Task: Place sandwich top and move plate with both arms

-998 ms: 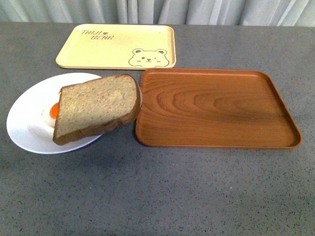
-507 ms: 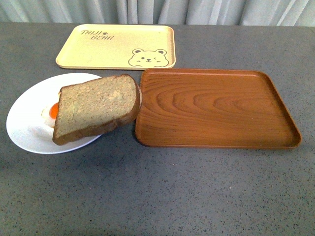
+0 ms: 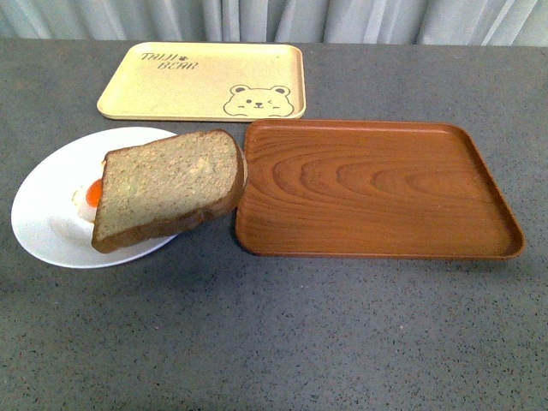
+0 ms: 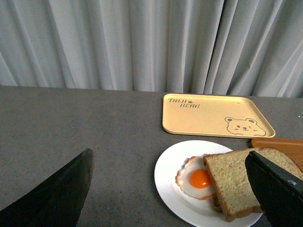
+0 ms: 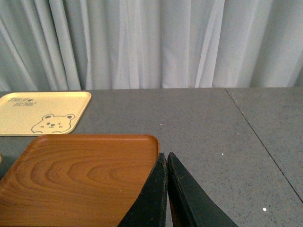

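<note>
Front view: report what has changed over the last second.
Nothing has visibly changed. The sandwich top lies in the same place on the plate, with the fried egg peeking out from under its edge. The wooden tray and the cream bear tray have not shifted. Neither arm shows in this view, then or now.
</note>
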